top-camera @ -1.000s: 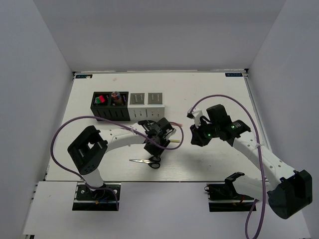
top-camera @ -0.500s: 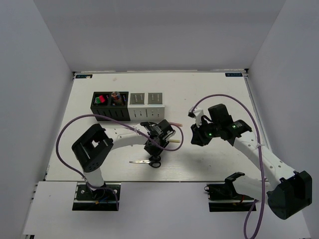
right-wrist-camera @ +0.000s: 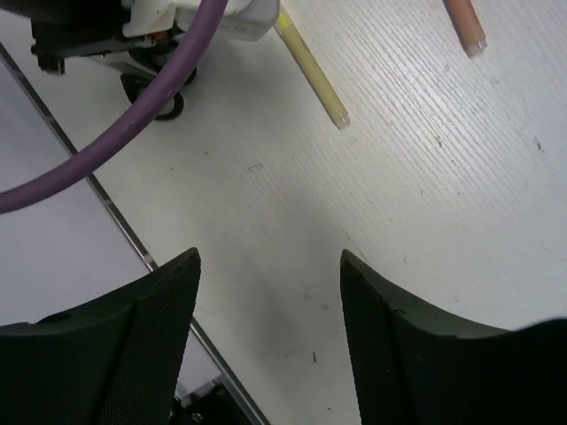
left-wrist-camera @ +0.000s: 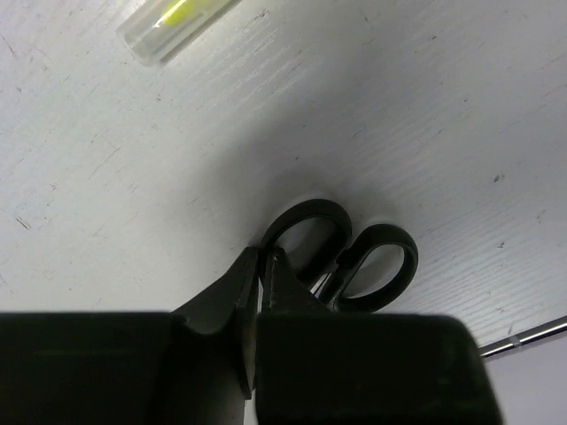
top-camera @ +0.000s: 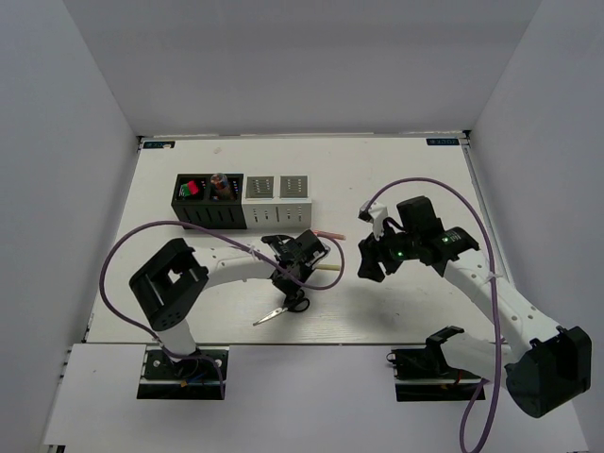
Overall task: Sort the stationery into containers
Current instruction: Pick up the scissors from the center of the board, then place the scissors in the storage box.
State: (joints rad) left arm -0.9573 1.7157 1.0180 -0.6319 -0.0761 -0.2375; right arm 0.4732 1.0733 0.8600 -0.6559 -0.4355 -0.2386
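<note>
Since a moment ago the scissors point(top-camera: 275, 312) have swung round: they lay flat along the near edge of the bench point(top-camera: 396, 170), blades pointing at the left edge, and now the blades slant toward the near left corner. My left tool point(top-camera: 292, 287) has dropped onto the handles in that time. My right arm has opened its fingers (hardly any change otherwise).

In the left wrist view my left tool point(left-wrist-camera: 262, 258) is clenched, its fingers almost together, nipping the rim of one black handle loop of the scissors point(left-wrist-camera: 372, 266). The second loop sits just beside it. The scissors are near the near edge, somewhat left of the middle.

My right tool point(top-camera: 367, 263) hangs released over the bench right of the middle, its fingers spread wide and gripping nothing point(right-wrist-camera: 267, 258). The yellow pencil point(right-wrist-camera: 314, 75) lies on the bench between my two tools, and the pink pen point(top-camera: 330, 234) lies a little closer to the far edge, well apart from the right tool.

The row of holders point(top-camera: 241, 199) stands toward the far left corner, the two black ones on the left. The leftmost holds markers point(top-camera: 192, 188) with red and green caps.
</note>
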